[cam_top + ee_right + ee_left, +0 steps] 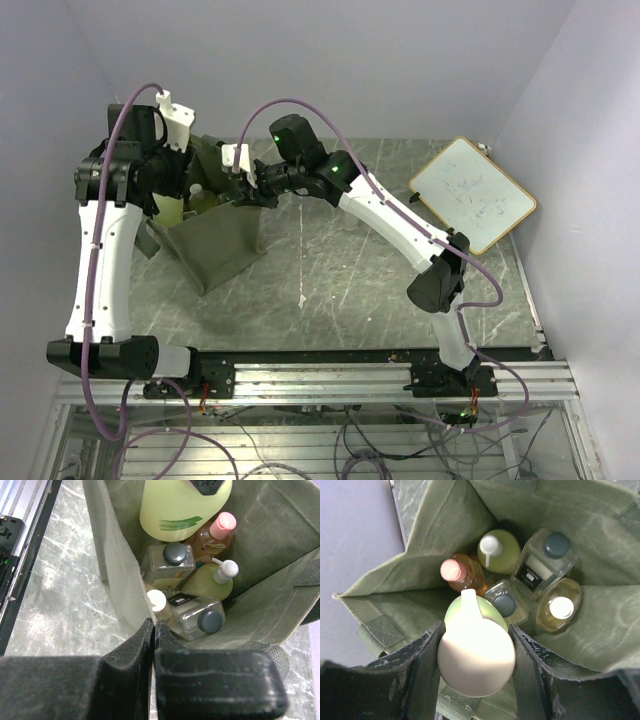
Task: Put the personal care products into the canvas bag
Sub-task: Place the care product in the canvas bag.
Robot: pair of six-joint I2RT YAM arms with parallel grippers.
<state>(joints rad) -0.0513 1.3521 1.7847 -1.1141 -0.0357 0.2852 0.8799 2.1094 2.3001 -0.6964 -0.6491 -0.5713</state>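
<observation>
The olive-green canvas bag (215, 245) stands upright at the left, its mouth open. My left gripper (476, 665) hangs over the mouth, shut on a yellow-green bottle (476, 652) whose pale rounded end faces the camera; the same bottle (180, 505) shows in the right wrist view. My right gripper (154, 630) is shut on the bag's rim (112, 565), with fabric pinched between the fingers. Inside lie an orange bottle with a pink cap (462, 575), a yellow-green pump bottle (500, 550), two clear square bottles with dark caps (545, 562) (507, 605) and a pale bottle with a white cap (561, 607).
A wood-framed whiteboard (472, 192) lies tilted at the back right of the marbled table (330, 290). Both arms cross over the table's left half, and the aluminium rail (330, 375) runs along the near edge.
</observation>
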